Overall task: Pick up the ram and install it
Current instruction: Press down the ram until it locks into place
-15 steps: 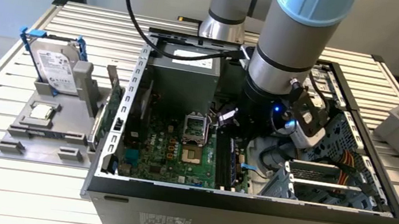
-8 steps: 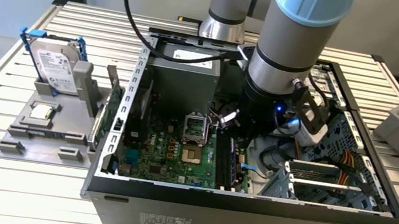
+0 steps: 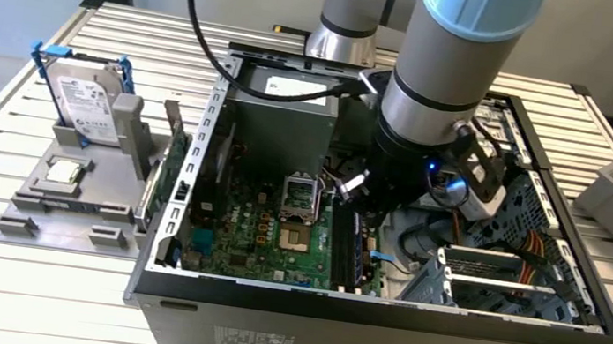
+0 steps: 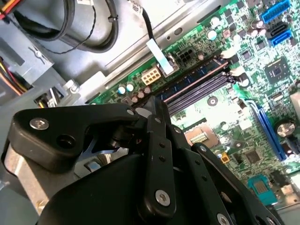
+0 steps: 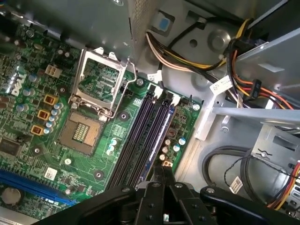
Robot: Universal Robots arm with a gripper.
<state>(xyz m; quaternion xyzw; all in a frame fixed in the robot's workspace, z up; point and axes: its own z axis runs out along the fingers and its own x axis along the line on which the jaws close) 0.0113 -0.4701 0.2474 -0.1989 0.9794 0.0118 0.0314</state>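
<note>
The robot arm reaches down into the open computer case point(image 3: 383, 311). Its gripper point(image 3: 353, 198) hangs right over the long black memory slots point(image 3: 346, 247) on the green motherboard point(image 3: 262, 237).

In both wrist views the two black fingers point(image 5: 159, 185) are pressed together, and nothing can be seen between them. In the first wrist view the tips sit just above the near end of the slots point(image 5: 140, 140).

The ram point(image 4: 199, 75) lies in one of those slots. It is a thin dark blue stick. In the second wrist view it sits in the slot nearest the white plug point(image 4: 151, 75), with white clips point(image 4: 230, 71) at its far end. In the first wrist view a bluish strip point(image 5: 157, 138) shows along the outer slot.

In the exterior view, the open silver chip socket point(image 3: 301, 196) is at 9 o'clock from the gripper. A hard drive with blue rails point(image 3: 90, 104) stands outside the case, farther off toward 9 o'clock.
</note>
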